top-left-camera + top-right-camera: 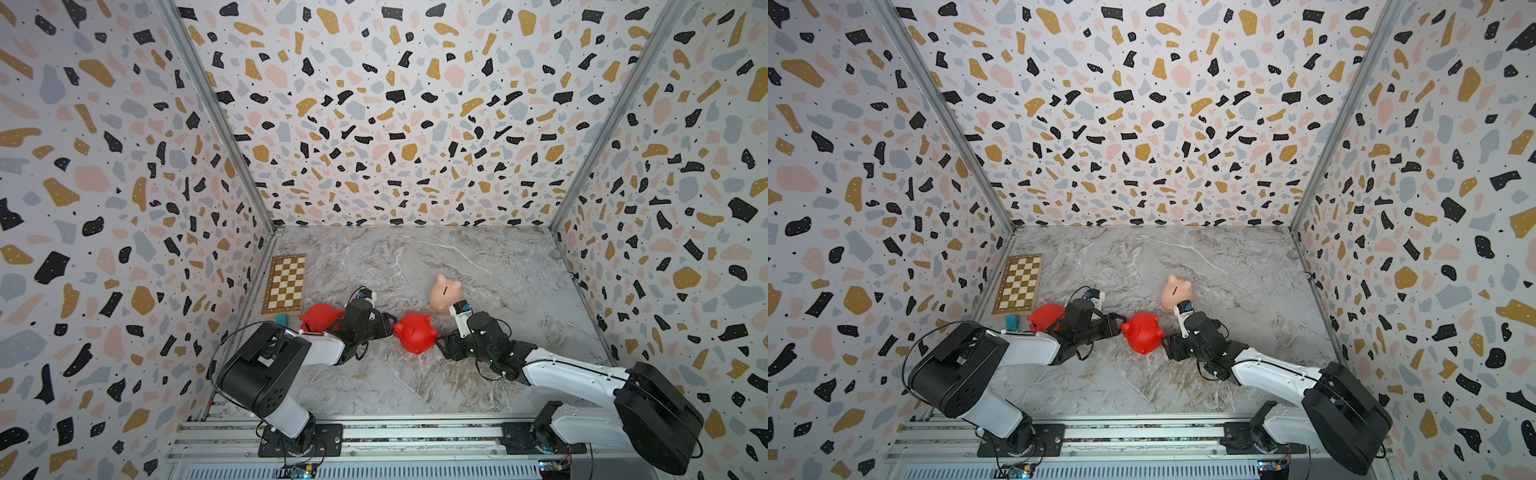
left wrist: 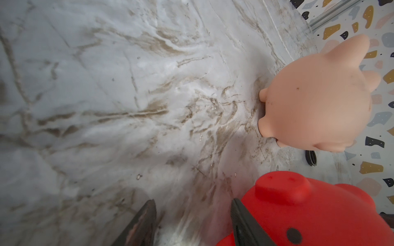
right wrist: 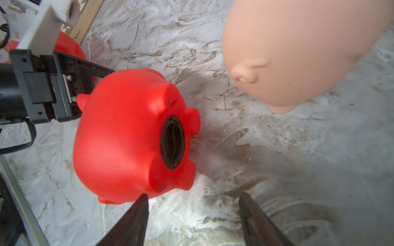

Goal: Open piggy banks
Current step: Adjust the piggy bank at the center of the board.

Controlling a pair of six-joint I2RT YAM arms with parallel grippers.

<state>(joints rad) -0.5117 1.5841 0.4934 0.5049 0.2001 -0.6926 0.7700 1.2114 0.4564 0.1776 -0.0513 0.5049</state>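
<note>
Three piggy banks are on the marble table. One red pig (image 1: 414, 333) (image 1: 1143, 332) lies tipped in the middle. The black ring round its belly hole (image 3: 172, 144) faces my right gripper (image 3: 193, 200) (image 1: 440, 343), which is open and empty just short of it. My left gripper (image 2: 193, 209) (image 1: 388, 326) is open at that pig's snout side, with bare table between its fingers and one fingertip (image 2: 236, 210) against the red body (image 2: 319, 213). The peach pig (image 1: 444, 293) (image 2: 317, 100) (image 3: 298, 49) stands upright behind. A second red pig (image 1: 320, 318) (image 3: 68, 46) lies behind my left arm.
A wooden chessboard (image 1: 284, 284) lies by the left wall with a small teal block (image 1: 281, 319) at its near end. A small black ring-shaped piece (image 2: 310, 157) rests on the table past the peach pig. Patterned walls close three sides.
</note>
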